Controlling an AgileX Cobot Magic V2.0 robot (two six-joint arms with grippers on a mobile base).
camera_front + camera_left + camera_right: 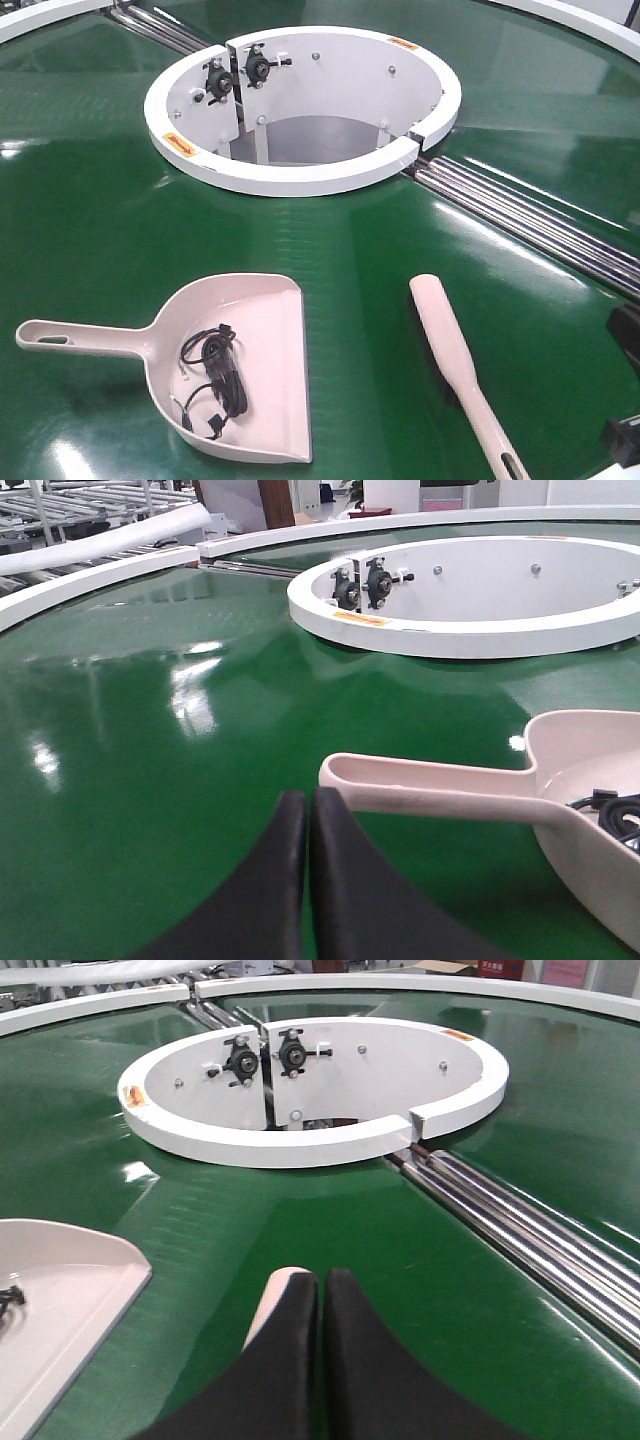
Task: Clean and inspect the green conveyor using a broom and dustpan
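Note:
The pale pink dustpan (245,365) lies on the green conveyor (100,230), its handle pointing left and a black cable (212,375) coiled inside it. To its right lies the broom (445,330), head toward the white ring and handle running to the lower right. My left gripper (307,798) is shut and holds nothing; its tips hover just short of the end of the dustpan handle (430,790). My right gripper (322,1278) is also shut on nothing and sits well short of the broom head (268,1310), which peeks out past its left finger.
A white ring opening (300,175) with black bearing mounts sits mid-belt. Chrome roller bars (540,220) run from it toward the right. Dark arm parts (625,340) show at the right edge. A white outer rim (110,570) borders the belt on the far left.

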